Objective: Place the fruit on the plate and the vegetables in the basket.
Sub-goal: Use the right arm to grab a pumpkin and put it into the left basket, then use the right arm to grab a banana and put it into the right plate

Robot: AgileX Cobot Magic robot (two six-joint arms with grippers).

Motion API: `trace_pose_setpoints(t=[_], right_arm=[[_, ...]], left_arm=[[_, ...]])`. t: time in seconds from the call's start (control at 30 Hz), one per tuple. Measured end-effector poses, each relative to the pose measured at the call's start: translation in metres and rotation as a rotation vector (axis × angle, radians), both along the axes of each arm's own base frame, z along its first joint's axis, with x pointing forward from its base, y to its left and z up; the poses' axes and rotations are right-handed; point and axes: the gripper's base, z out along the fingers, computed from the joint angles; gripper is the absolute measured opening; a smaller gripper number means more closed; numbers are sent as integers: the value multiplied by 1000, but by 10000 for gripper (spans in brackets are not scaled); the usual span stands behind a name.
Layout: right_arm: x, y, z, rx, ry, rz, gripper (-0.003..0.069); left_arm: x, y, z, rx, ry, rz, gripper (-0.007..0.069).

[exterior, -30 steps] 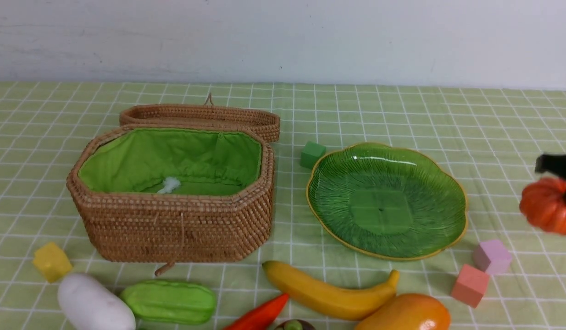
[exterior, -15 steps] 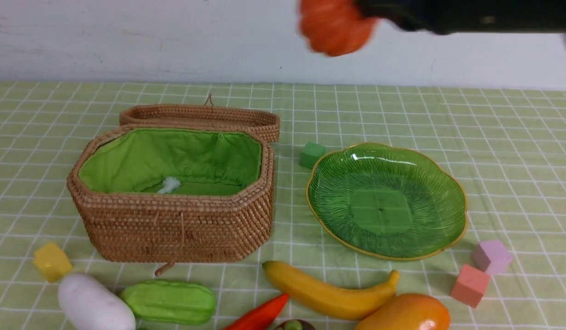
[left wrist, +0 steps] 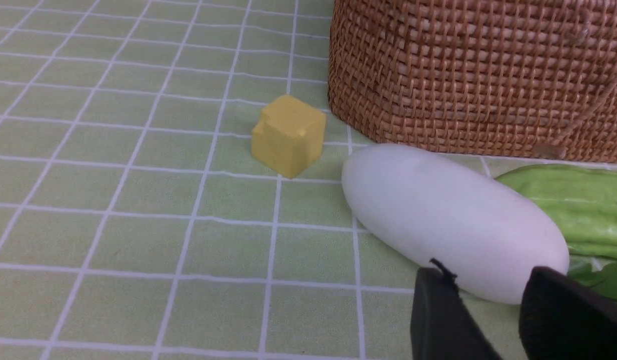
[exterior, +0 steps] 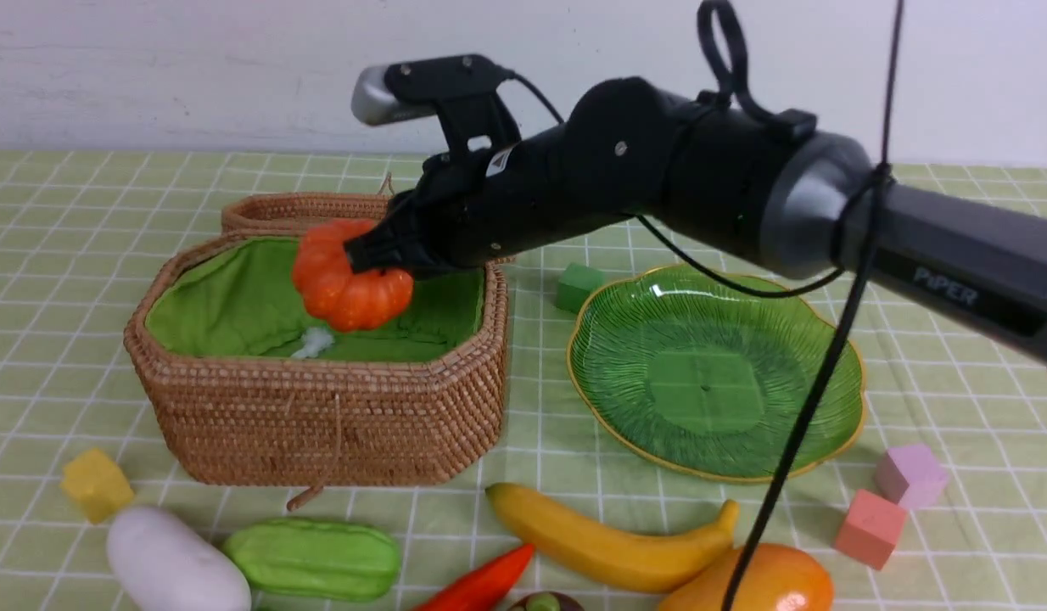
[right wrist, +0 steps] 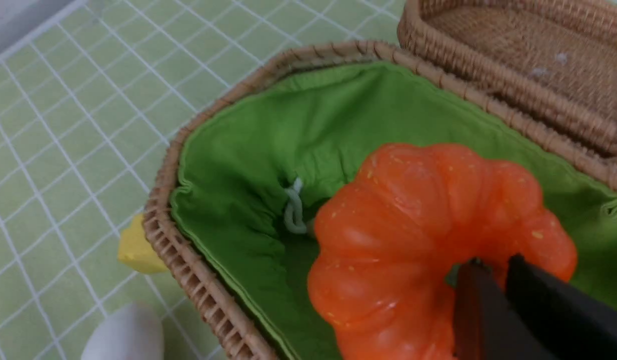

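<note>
1. The right gripper (exterior: 362,255) reaches over the open basket (exterior: 320,407). Its fingers are nearly together, pinched in the stem hollow of the pumpkin (exterior: 349,288).
2. The pumpkin hangs above the green lining, toward the basket's back right. It is tilted so that its stem end faces up and right, toward the arm.
3. The lid (exterior: 320,208) lies just behind the basket, inner side up.
4. The left gripper (left wrist: 488,280) is low over the cloth. Its fingers are partly apart with nothing between them, just short of the radish (left wrist: 453,222).
5. The radish lies at the near left, its long axis slanting from the yellow cube (exterior: 95,484) toward the near right.
6. The gourd (exterior: 316,558), just beside the radish, lies left to right.
7. The plate (exterior: 659,382) sits right of the basket.
8. The banana (exterior: 600,539) lies in front of the plate, long axis left to right, stem end at the right and curling up.
9. The mango (exterior: 786,581) lies at the near edge, just beside the banana's right end.
10. The red vegetable (exterior: 477,585) slants with its tip pointing up and right at the banana, and the mangosteen (exterior: 542,602) is beside it.
</note>
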Motion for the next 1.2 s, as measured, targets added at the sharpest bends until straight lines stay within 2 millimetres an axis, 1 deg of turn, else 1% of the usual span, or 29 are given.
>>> trace_pose_setpoints(t=[0.03, 0.13, 0.17, 0.2, 0.27, 0.33, 0.43, 0.53, 0.57, 0.6, 0.67, 0.73, 0.8, 0.9, 0.97, 1.03, 1.13, 1.17, 1.2], right_arm=[[2, 1, -4, -3, 3, -3, 114], [3, 1, -5, 1, -3, -8, 221], [3, 1, -5, 1, -4, -8, 229], [3, 1, -3, 5, -9, -10, 307], [2, 1, -1, 5, -9, -8, 376], [-2, -1, 5, -18, -13, 14, 458], [-11, -9, 19, -95, -45, 61, 528], [-23, -22, 37, -205, -78, 111, 552], [-34, -35, 50, -316, -86, 148, 561], [-40, -42, 55, -379, -81, 165, 563], [-49, -54, 60, -484, -59, 194, 565], [-55, -62, 59, -559, -29, 228, 566], [-59, -65, 57, -586, -6, 252, 566], [-70, -69, 35, -636, 69, 339, 566], [-75, -72, 13, -675, 115, 397, 566], [-82, -76, -15, -715, 154, 455, 566], [-86, -80, -40, -736, 159, 484, 566], [-87, -80, -45, -739, 154, 486, 566], [-88, -82, -56, -744, 154, 489, 566]], left_arm=[[0, 0, 0, 0, 0, 0, 239], [0, 0, 0, 0, 0, 0, 239], [0, 0, 0, 0, 0, 0, 239], [0, 0, 0, 0, 0, 0, 239], [0, 0, 0, 0, 0, 0, 239], [0, 0, 0, 0, 0, 0, 239], [0, 0, 0, 0, 0, 0, 239], [0, 0, 0, 0, 0, 0, 239], [0, 0, 0, 0, 0, 0, 239], [0, 0, 0, 0, 0, 0, 239], [0, 0, 0, 0, 0, 0, 239], [0, 0, 0, 0, 0, 0, 239], [0, 0, 0, 0, 0, 0, 239], [0, 0, 0, 0, 0, 0, 239], [0, 0, 0, 0, 0, 0, 239], [0, 0, 0, 0, 0, 0, 239], [0, 0, 0, 0, 0, 0, 239], [0, 0, 0, 0, 0, 0, 239], [0, 0, 0, 0, 0, 0, 239]])
